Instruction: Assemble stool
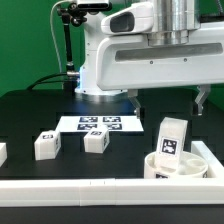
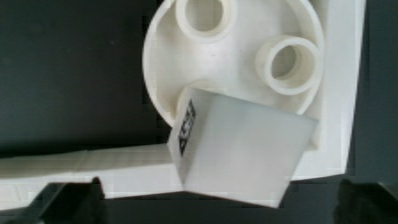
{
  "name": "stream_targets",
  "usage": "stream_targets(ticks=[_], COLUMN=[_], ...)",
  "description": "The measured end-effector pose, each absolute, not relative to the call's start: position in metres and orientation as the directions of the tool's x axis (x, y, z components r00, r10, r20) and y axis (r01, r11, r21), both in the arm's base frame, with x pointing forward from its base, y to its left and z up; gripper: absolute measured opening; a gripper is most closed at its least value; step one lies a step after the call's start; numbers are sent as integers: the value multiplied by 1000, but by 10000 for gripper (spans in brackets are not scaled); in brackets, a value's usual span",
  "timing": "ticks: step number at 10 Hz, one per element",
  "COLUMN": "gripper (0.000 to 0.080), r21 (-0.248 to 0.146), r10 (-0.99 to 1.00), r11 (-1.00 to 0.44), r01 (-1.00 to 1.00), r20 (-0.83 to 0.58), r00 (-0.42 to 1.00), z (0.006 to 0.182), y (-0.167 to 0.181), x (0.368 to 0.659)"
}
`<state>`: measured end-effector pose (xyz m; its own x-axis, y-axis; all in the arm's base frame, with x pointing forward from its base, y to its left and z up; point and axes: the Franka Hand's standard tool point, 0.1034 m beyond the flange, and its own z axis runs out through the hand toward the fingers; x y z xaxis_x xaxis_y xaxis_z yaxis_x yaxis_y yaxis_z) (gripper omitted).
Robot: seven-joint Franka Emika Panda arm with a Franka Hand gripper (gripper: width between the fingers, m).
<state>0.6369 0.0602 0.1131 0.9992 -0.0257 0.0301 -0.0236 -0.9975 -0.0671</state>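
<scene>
Stool leg blocks loose at the exterior view's left: outer leg block (image 1: 45, 144), inner leg block (image 1: 95, 140), both just before marker board (image 1: 98, 124). Seat disc (image 1: 178, 168) far right, tucked in corner of border rails (image 1: 100, 190), upright leg block (image 1: 172, 138) standing on it, looks tilted in wrist view. Gripper (image 1: 168, 103) above that block, jaws spread wide, holding nothing. Likely step: seating this leg. Lower centred, clamp flat faces, square up before twisting; avoid knocking disc against rail.

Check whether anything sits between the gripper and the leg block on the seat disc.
Nothing visible. In the wrist view the leg block lies straight ahead of the open gripper, on the seat disc, no other part between.
</scene>
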Motion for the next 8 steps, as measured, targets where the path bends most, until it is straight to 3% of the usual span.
stream_targets(ticks=[5, 8], gripper=[649, 649], r21=[-53, -56], r10=[97, 67], r11=[-994, -996], r01=[100, 70], r20=[49, 47], r00=[994, 997], z=[108, 108], y=[51, 51], x=[637, 637])
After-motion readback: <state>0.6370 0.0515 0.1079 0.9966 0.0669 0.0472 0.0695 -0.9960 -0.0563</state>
